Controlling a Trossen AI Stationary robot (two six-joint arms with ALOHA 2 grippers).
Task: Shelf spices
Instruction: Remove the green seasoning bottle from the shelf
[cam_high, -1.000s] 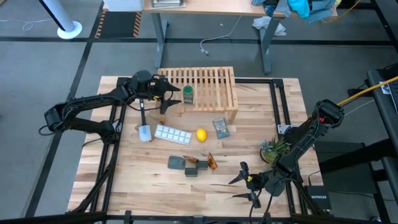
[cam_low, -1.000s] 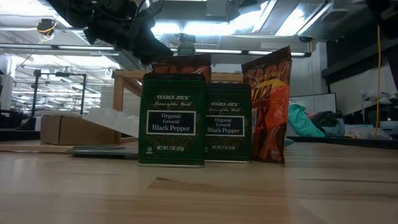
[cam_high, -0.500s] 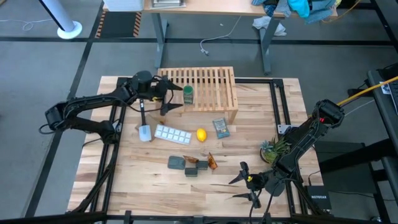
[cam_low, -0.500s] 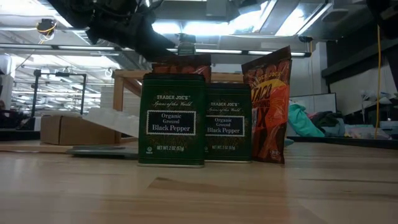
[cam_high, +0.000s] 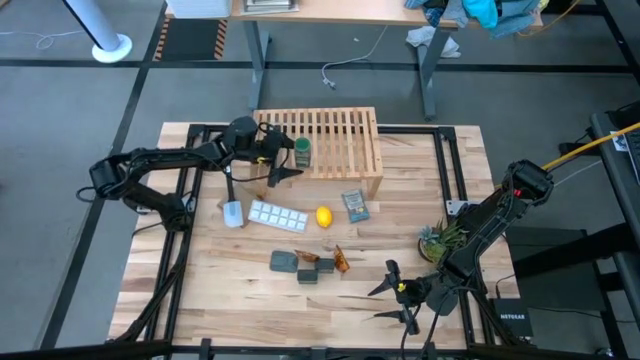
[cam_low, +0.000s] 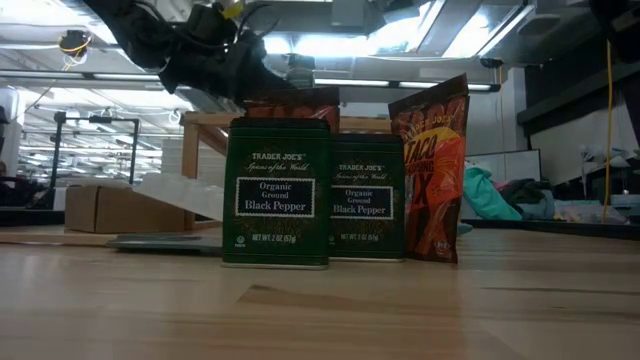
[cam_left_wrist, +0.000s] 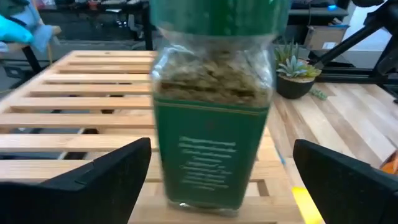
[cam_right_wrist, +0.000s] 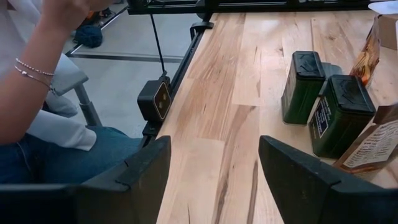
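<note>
The jar with the green lid (cam_high: 302, 152) stands upright on its base on the wooden shelf (cam_high: 335, 135) at the far side of the table. My left gripper (cam_high: 287, 160) is open and points at the jar (cam_left_wrist: 211, 124) from the table's left, one finger (cam_left_wrist: 106, 177) on each side of it with a gap to the glass. Two dark square boxes (cam_low: 277, 193) (cam_low: 367, 196) and two orange-brown packets (cam_low: 432, 170) (cam_low: 292, 100) stand together near the table's middle. My right gripper (cam_high: 395, 295) waits open near the front edge.
A white tray (cam_high: 277, 215), a lemon (cam_high: 323, 216), a blue-grey packet (cam_high: 354, 206) and a long-handled tool (cam_high: 231, 195) lie in front of the shelf. A dark pad (cam_high: 283, 261) lies by the boxes, and a small plant (cam_high: 440, 240) stands at the right. A person's arm (cam_right_wrist: 37, 68) shows beyond the table.
My left gripper has moved toward the table's right edge and a little down, closer to the jar on the shelf. The jar has stayed where it stood. My right arm has kept still.
</note>
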